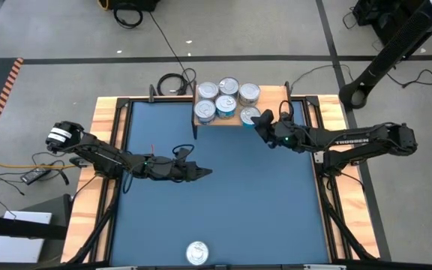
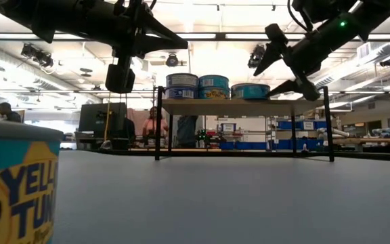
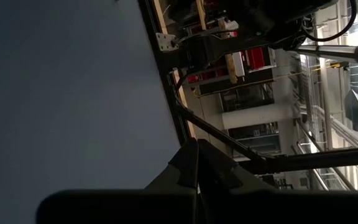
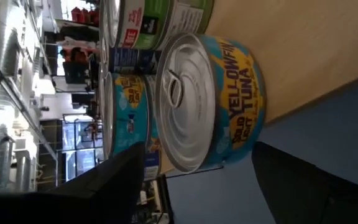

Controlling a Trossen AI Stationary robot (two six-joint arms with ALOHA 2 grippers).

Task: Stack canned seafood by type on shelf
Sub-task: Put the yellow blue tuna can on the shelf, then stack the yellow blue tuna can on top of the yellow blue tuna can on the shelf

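Right hand (image 1: pixel 259 122) sits at the right end of the shelf (image 1: pixel 276 96), upper middle of the high view, fingers (image 4: pixel 120 180) spread wide and holding nothing. Its wrist view shows a yellowfin tuna can (image 4: pixel 207 102) lying on the shelf's light wood between the two fingers, with a gap on each side and no contact visible. More cans behind it: teal-labelled ones (image 4: pixel 126 109) and a green-labelled one (image 4: pixel 160 18). High view shows six cans (image 1: pixel 227 97) clustered on the shelf, the nearest (image 1: pixel 250 115) just beside the right hand. Low view shows the right hand (image 2: pixel 276 68) raised at the shelf's right edge, jaws apart.

Left hand (image 1: pixel 201 172) hangs over the blue table (image 1: pixel 261 210) left of centre, fingers (image 3: pixel 191 168) pressed together, empty.

One more tuna can (image 1: pixel 197 252) stands alone at the bottom centre of the table, well apart from both hands; it fills the low view's lower left (image 2: pixel 15 183).
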